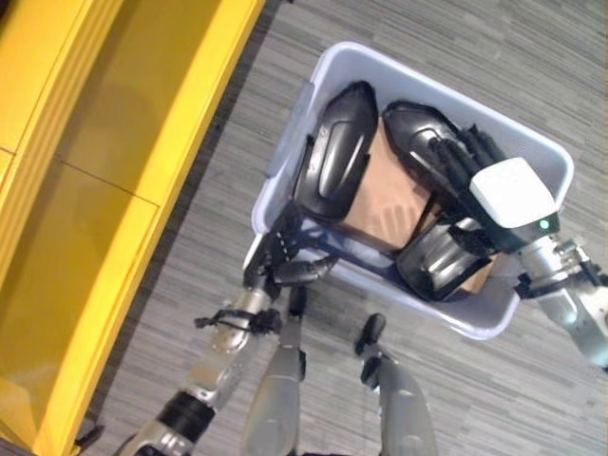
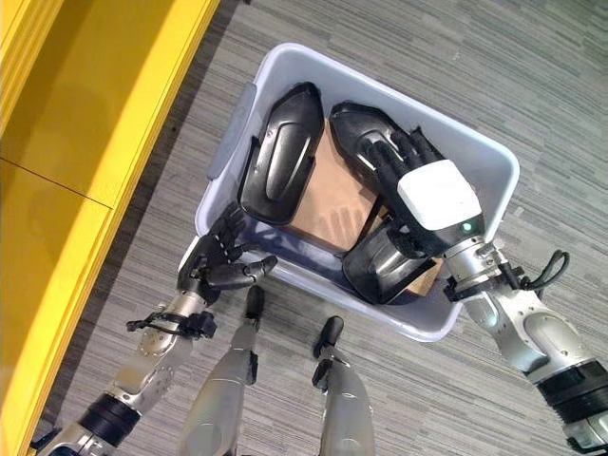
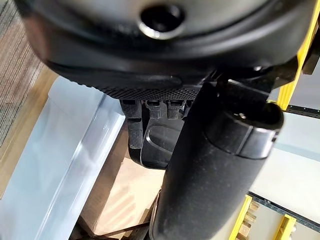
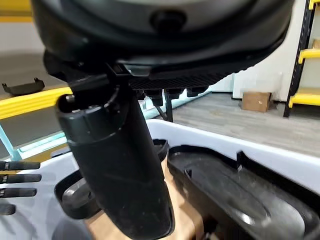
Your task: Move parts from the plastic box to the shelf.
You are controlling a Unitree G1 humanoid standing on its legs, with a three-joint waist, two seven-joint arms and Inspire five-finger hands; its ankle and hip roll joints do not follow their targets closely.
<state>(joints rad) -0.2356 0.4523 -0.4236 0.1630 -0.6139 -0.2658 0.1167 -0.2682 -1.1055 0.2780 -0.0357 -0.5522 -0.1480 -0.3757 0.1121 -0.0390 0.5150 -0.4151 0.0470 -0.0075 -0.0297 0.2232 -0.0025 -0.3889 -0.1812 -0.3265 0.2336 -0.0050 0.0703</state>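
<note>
the right hand [image 2: 410, 176] is lying with straight fingers along a black part [image 2: 366, 128] in the plastic box [image 2: 494, 161], nearer it than the relaxed left hand [image 2: 217, 258] at the box's near wall

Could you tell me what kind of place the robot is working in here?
Probably a workshop or warehouse-style lab: a yellow shelf stands beside a grey plank floor, where a pale plastic box holds black moulded parts. More yellow racking and a cardboard carton stand further off.
</note>
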